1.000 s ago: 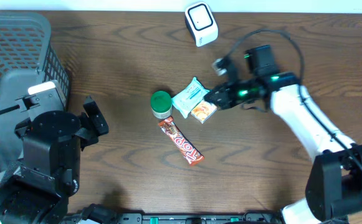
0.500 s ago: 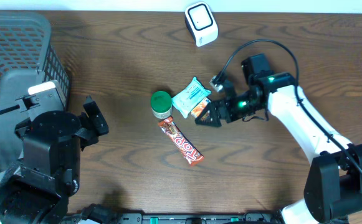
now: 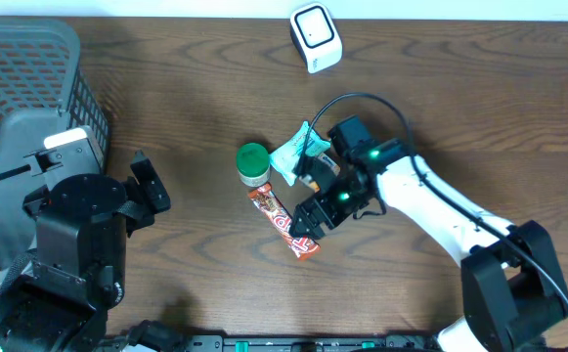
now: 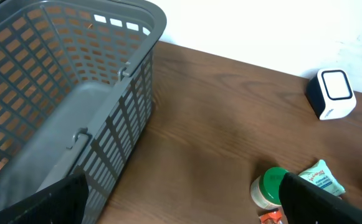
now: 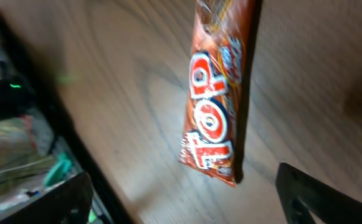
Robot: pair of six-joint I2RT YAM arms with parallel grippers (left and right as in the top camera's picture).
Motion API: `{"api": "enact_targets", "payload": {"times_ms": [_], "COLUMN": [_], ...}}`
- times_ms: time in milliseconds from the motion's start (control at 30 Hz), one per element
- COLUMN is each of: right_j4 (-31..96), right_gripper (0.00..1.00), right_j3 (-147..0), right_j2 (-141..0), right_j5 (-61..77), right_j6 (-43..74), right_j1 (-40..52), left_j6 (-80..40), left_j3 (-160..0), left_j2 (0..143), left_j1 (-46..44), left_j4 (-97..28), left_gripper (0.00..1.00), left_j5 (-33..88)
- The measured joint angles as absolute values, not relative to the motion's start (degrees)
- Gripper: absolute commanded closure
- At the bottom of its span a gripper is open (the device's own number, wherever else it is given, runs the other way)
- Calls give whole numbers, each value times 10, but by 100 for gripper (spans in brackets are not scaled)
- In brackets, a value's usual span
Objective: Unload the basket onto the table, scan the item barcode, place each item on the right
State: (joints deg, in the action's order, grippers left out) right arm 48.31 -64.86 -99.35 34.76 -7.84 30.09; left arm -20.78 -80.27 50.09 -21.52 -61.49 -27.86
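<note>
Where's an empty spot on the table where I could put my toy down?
Bare wood lies between the basket and the green-lidded jar, and along the top edge left of the white scanner. The far right, past the right arm, is bare too. The middle is crowded: jar, wipes packet, candy bar and the right gripper over it.

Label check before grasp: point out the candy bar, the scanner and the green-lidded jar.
candy bar [image 5: 215, 112], right wrist view, middle of the wrapper's logo.
scanner [image 3: 314, 29], overhead view, white top face.
green-lidded jar [image 3: 253, 158], overhead view, centre of lid.
</note>
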Motion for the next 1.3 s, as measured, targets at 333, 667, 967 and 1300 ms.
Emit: {"api": "enact_targets", "payload": {"times_ms": [333,667,967,1300], "right_j4": [470,472,458,458], "right_gripper": [36,43,84,99], "right_j3": [-644,-648,-663,-670], "right_j2": [-1062,-1095,-1120,-1135], "right_j5": [270,278,284,293], "right_j6": [-53,-48,-25,13], "right_j1": [354,357,377,377], "left_j6": [-208,-208,-208,-208], "left_j3": [-803,-803,-803,-803], "left_j2": [501,501,501,501], "left_j1": [-215,-215,-215,-215], "left_j4": [-615,-615,-615,-615], "left_gripper": [2,2,2,2], "left_j5": [-278,-279,-279,-279]}}
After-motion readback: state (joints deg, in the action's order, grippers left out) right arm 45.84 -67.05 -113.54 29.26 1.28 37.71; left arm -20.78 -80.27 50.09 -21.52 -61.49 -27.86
